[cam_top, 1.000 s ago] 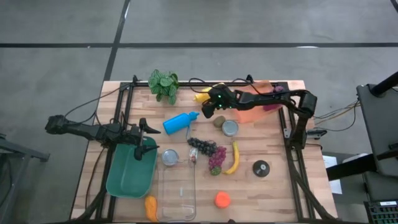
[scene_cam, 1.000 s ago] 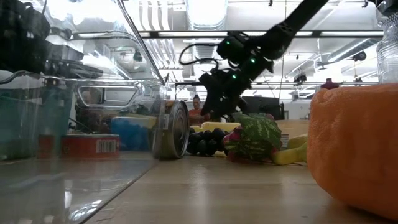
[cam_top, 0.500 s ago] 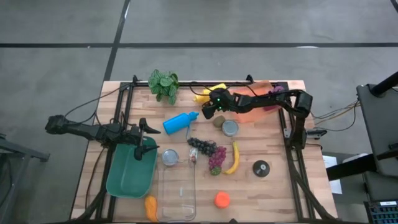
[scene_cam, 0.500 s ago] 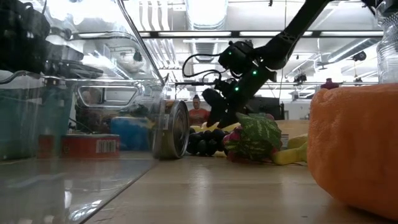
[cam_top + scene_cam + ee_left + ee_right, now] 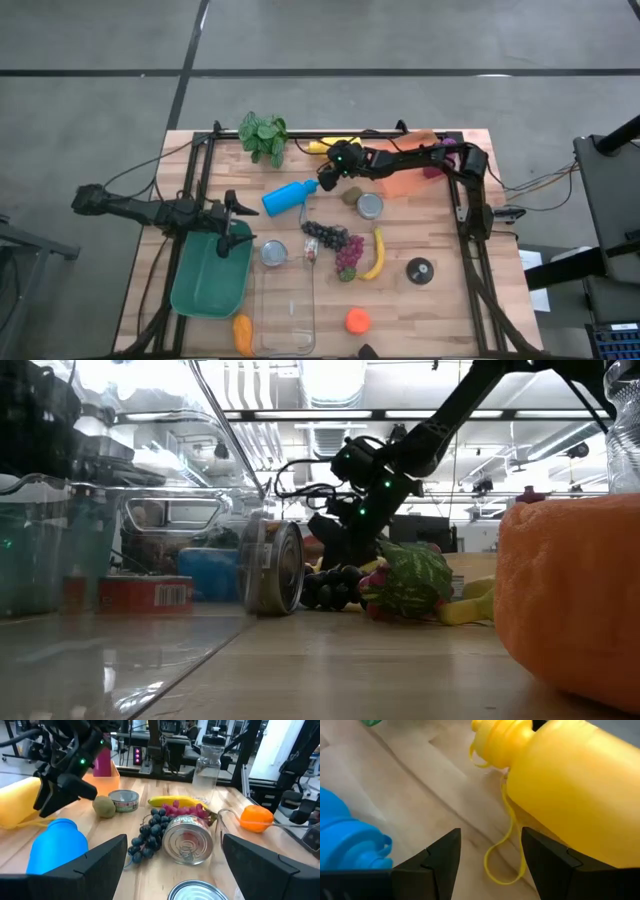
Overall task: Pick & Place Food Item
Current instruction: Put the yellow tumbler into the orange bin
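Wooden table seen from above, where we find the right gripper with its fingers spread and nothing between them, low beside a yellow bottle and the cap end of a blue bottle. Just beyond lie a kiwi, grapes and banana. Our left gripper hangs spread wide over a green bin.

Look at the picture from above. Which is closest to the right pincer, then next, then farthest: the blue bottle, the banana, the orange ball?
From the right pincer:
1. Blue bottle, right beside it, toward the left arm.
2. Banana, mid-table, on the right arm's side.
3. Orange ball, at the table's near edge.
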Robot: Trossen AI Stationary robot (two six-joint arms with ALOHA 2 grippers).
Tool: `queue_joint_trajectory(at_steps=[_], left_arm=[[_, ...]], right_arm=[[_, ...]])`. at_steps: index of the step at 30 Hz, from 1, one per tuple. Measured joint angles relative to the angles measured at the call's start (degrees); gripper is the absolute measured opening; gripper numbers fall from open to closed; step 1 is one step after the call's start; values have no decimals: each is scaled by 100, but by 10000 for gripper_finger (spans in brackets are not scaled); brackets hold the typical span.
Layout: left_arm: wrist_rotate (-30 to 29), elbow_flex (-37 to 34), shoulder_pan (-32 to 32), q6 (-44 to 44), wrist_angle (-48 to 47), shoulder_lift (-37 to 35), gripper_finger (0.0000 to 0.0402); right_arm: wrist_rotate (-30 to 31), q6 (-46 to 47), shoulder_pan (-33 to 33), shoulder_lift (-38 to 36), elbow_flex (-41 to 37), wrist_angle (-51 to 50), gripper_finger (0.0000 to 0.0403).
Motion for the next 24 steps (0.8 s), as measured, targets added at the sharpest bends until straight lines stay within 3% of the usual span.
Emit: queue_joint_trajectory(at_steps=[14, 20, 24], left_arm=[[0, 0, 0, 0, -10, 4, 336], [0, -1, 0, 0, -10, 0, 336], [0, -2, 0, 0, -10, 0, 336]], right_arm=[[-191, 548, -175, 7, 115, -572, 205], [-874, 557, -156, 7, 113, -500, 205], [-995, 561, -150, 9, 110, -513, 205]])
